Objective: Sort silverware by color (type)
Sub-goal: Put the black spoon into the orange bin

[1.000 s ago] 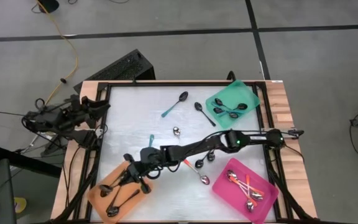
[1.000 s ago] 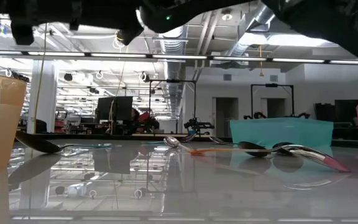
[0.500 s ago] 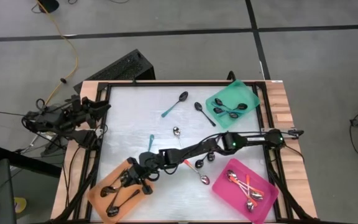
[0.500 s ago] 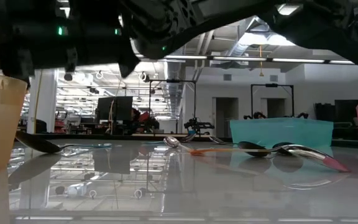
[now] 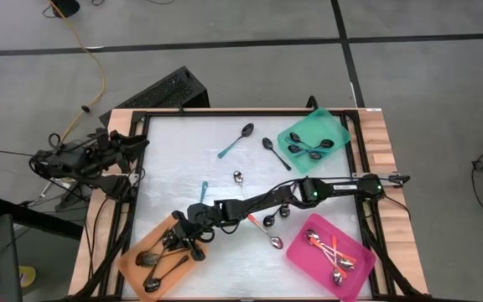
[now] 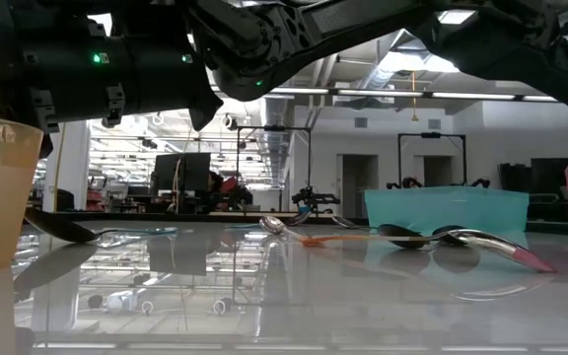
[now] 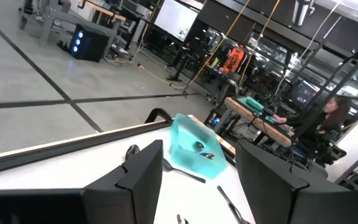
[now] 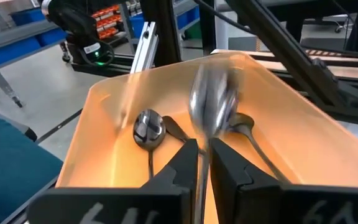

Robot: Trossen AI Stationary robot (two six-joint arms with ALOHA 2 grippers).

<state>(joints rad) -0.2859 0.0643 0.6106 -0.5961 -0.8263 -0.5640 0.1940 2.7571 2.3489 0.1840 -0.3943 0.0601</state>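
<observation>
Tabletop scene: right claw [image 8: 199,163] pinching a spoon [image 8: 211,107] above the orange tray [image 8: 104,124]; released tilted, it might bounce out.

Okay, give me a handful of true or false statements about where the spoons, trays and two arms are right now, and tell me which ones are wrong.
1. The right gripper is over the orange tray. True.
2. A spoon stands between the right gripper's fingers above the orange tray. True.
3. The left gripper is reaching into the teal tray. False: it waits at the table's left edge, far from that tray.
4. The pink tray has no spoons in it. False: several spoons with orange handles lie in it.
5. A teal-handled spoon lies loose on the white table. True.
</observation>
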